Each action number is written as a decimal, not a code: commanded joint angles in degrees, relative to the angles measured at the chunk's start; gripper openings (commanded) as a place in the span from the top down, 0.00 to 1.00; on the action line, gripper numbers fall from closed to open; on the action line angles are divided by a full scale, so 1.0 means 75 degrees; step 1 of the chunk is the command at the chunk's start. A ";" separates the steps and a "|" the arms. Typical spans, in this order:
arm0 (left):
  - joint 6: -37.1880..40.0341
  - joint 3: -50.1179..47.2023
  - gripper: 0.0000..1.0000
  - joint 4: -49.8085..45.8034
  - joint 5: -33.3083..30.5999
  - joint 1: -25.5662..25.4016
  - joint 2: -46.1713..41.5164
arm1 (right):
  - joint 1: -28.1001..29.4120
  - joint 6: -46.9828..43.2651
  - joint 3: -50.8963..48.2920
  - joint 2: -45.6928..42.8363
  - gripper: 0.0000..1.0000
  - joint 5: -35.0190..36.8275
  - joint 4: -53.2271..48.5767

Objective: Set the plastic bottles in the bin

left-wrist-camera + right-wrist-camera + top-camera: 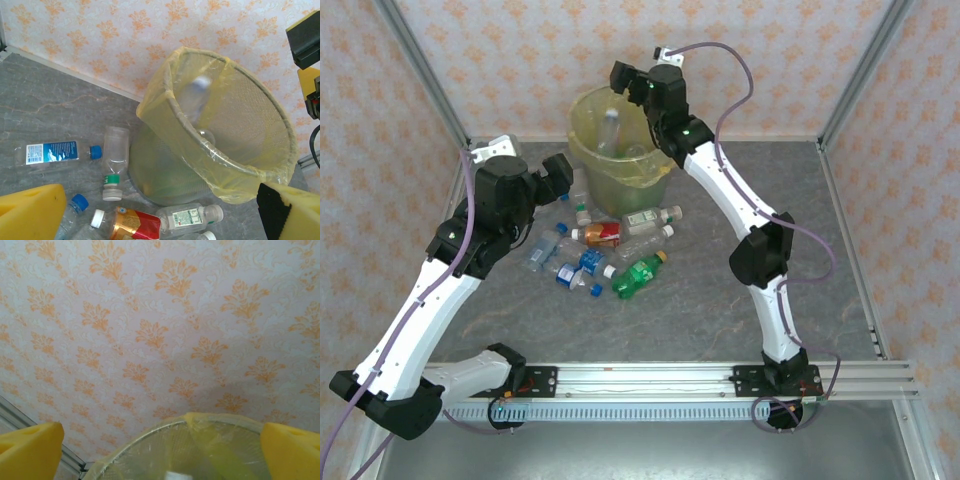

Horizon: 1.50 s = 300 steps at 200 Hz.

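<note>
**Q:** Where are the plastic bottles (582,262)?

**A:** Most lie on their sides in a loose cluster on the grey table (690,320), just in front of the bin (590,155). Among them are a red-orange labelled bottle (601,235) at the centre and a green bottle (640,272) nearest the arm bases. A white-labelled clear bottle (653,216) lies close to the bin's foot, and several blue-capped ones lie to the left. At least two clear bottles are inside the bin. The left wrist view shows one blurred, so its pose cannot be told.

**Q:** And the bin itself?

**A:** It stands at the far middle of the table, near the patterned wall (520,60), with a yellow bag (240,172) folded over its rim.

**Q:** The right gripper (623,78)?

**A:** It is above the bin's far rim. The fingers are spread wide, with nothing between the yellow pads (30,447).

**Q:** The left gripper (558,178)?

**A:** It is just left of the bin, above the leftmost bottles. Its fingers are likewise parted and empty.
</note>
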 commanded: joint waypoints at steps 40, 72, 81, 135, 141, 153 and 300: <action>-0.0347 -0.0195 0.01 -0.0172 -0.0334 -0.0017 0.0048 | 0.0040 -0.0141 -0.0333 -0.0974 0.00 -0.0007 -0.0301; -0.0599 -0.0566 0.01 -0.0228 -0.0333 -0.0011 -0.0007 | 0.0042 -0.0165 -0.0928 -0.1492 0.00 -0.0044 -0.0193; -0.0712 -0.0701 0.01 -0.0266 -0.0343 0.0007 -0.0017 | 0.0045 -0.0178 -0.1126 -0.1654 0.00 -0.0074 -0.0161; -0.1026 -0.1703 0.01 -0.0298 0.0043 0.0308 -0.0040 | 0.0045 -0.0219 -0.2829 -0.2856 0.00 -0.0075 0.0301; -0.0953 -0.1850 0.01 -0.0199 0.0177 0.0372 -0.0050 | 0.0044 -0.0224 -0.3074 -0.3002 0.00 -0.0088 0.0373; -0.0811 -0.2126 0.01 -0.0020 0.0356 0.0496 -0.0072 | 0.0039 -0.0268 -0.3451 -0.3289 0.00 -0.0076 0.0470; -0.2481 -0.2447 0.07 0.2516 0.3032 0.3552 0.2703 | 0.0039 -0.0490 -0.6211 -0.5421 0.00 0.0270 0.0936</action>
